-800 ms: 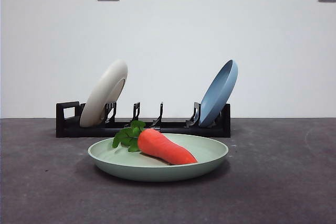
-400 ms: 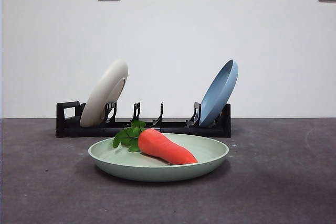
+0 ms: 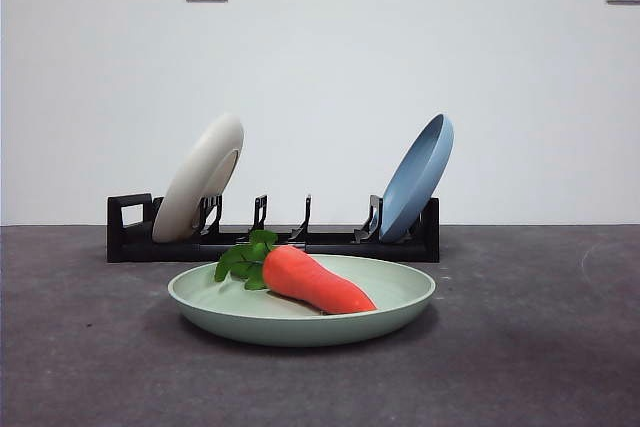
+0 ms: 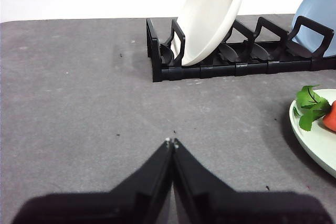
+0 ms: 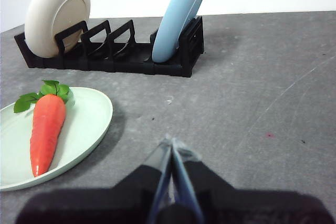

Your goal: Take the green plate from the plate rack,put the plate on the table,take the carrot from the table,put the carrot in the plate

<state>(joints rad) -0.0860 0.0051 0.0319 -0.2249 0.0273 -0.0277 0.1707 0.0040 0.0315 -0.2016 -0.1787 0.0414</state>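
Matte green plate (image 3: 395, 315); smooth carrot (image 3: 315, 281)

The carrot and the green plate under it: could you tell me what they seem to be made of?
The carrot: probably plastic, smooth orange with a soft sheen.
The green plate: perhaps matte plastic or melamine; its even, dull surface leaves this open.

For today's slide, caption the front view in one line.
Carrot lying in the green plate on the table, before the rack.

Three plates (image 3: 301, 304) (one rack (image 3: 272, 239)), one carrot (image 3: 315, 281)
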